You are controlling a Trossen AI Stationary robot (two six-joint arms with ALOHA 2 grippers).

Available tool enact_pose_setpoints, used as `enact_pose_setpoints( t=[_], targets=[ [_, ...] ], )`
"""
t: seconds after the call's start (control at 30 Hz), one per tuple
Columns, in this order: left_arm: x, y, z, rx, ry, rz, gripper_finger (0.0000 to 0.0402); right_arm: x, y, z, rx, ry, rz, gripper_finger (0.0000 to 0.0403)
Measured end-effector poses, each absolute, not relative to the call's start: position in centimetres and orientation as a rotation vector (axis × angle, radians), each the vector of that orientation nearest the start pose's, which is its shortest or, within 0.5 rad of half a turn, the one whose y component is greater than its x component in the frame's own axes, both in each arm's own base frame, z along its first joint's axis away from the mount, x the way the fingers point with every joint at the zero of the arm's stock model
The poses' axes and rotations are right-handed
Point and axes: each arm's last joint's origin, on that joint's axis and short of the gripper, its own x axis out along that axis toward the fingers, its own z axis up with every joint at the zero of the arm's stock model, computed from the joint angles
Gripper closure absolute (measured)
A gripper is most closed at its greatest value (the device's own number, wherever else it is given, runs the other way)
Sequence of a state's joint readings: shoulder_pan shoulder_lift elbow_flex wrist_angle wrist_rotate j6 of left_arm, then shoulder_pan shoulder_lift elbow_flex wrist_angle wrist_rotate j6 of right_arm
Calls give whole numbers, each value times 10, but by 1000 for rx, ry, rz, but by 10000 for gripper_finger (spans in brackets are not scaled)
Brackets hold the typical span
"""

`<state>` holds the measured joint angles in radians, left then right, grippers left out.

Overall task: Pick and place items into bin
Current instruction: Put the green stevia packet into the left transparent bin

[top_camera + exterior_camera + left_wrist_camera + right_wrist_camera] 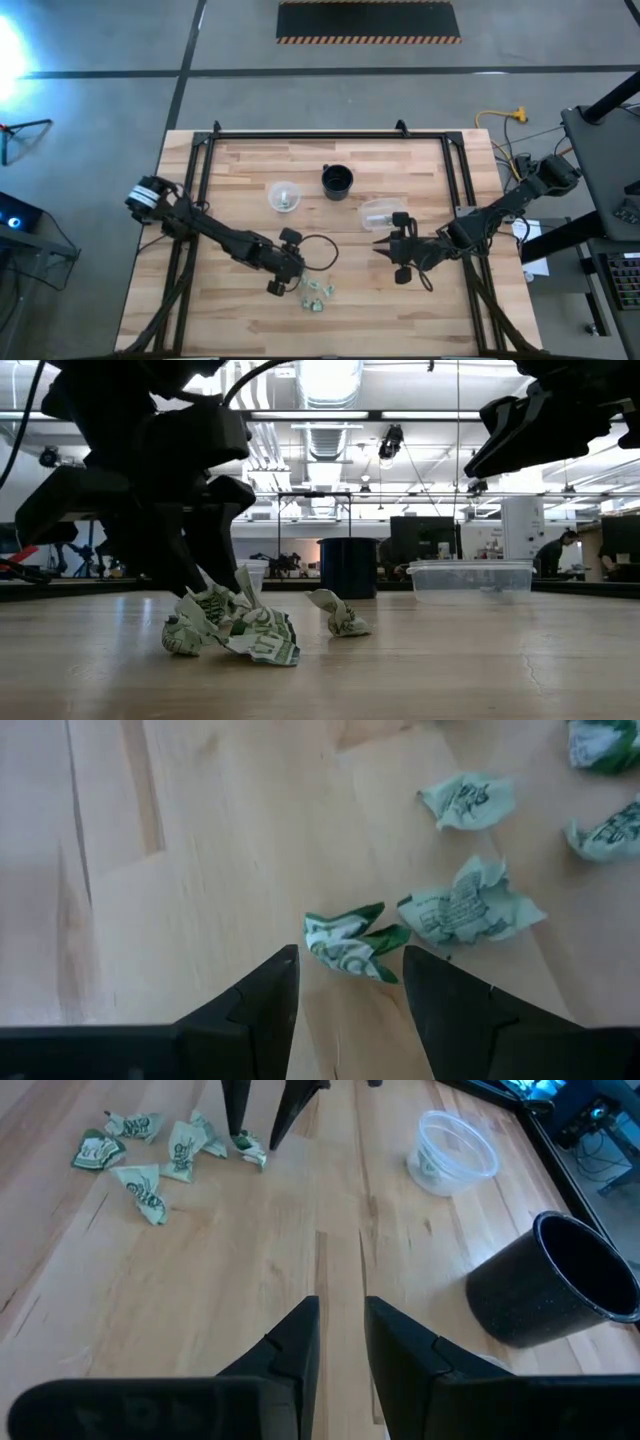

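While the right gripper (385,247) waits mid-table, slightly parted and holding nothing, the left gripper (350,982) stands released over the wooden table (240,320), straddling one crumpled green wrapper (350,942) among the scattered items (150,1155).

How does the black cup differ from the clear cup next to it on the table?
The black cup is dark and opaque, so its sides hide what is inside; the clear cup is see-through, with something small and pale green showing in it. In the right wrist view the black cup looks larger, though it is also nearer that camera than the clear cup. Both stand upright on the wooden table with open tops, untouched by either gripper.
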<state>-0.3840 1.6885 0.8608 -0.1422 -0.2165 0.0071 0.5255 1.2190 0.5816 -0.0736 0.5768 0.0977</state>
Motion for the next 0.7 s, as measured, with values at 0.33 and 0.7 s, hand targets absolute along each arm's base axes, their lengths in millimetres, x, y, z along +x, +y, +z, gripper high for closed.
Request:
enact_pose_setpoints(
  t=[0.33, 0.7],
  targets=[
    [297, -109, 144, 280, 935, -144, 248, 208, 102, 194, -278, 601, -78, 330],
    [297, -108, 144, 264, 931, -133, 375, 208, 102, 194, -278, 601, -78, 330]
  ],
)
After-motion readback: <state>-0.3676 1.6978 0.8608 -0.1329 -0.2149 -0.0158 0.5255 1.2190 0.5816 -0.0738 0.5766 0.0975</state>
